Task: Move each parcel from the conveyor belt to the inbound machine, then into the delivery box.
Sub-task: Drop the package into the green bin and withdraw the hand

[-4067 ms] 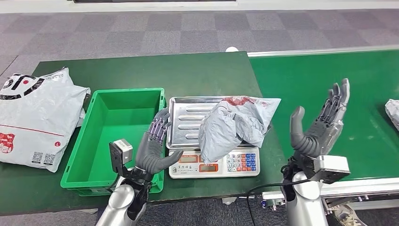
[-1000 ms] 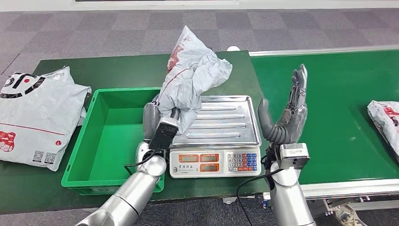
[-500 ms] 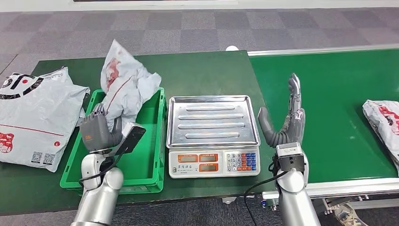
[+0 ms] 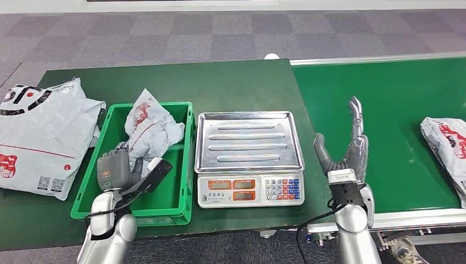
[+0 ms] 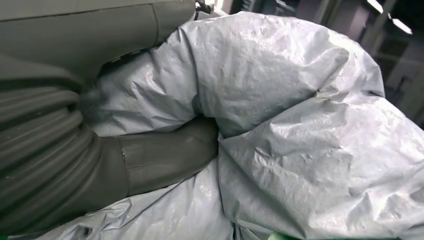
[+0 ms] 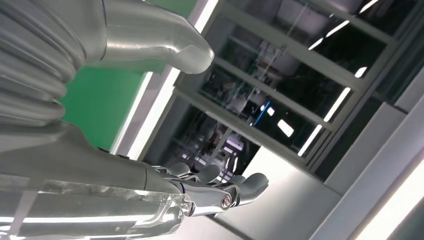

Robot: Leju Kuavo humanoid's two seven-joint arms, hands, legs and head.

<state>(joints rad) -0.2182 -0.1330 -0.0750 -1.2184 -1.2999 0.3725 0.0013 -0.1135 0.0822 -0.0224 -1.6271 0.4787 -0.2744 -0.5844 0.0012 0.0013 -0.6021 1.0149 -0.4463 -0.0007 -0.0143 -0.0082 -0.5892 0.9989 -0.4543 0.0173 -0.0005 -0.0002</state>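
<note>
A crumpled grey parcel [image 4: 148, 127] with red print sits inside the green delivery box [image 4: 181, 159], and my left hand [image 4: 112, 169] grips its near end. The left wrist view shows my left hand [image 5: 150, 160] pressed into the grey parcel [image 5: 300, 125]. The silver tray of the inbound scale [image 4: 248, 142] is bare. My right hand [image 4: 346, 147] stands upright and open between the scale and the conveyor belt [image 4: 395, 99], holding nothing; its spread fingers [image 6: 220, 190] point at the ceiling. Another grey parcel [image 4: 446, 144] lies on the belt at the right edge.
A large white-grey mailer [image 4: 38, 137] lies on the dark green table [image 4: 165, 82] left of the box. The scale's keypad and displays [image 4: 250, 190] face me. The belt's metal rail [image 4: 406, 220] runs along the near side.
My left hand has lowered the grey parcel from above the box rim down into the box. My right hand has dropped slightly. The parcel on the belt has crept leftward.
</note>
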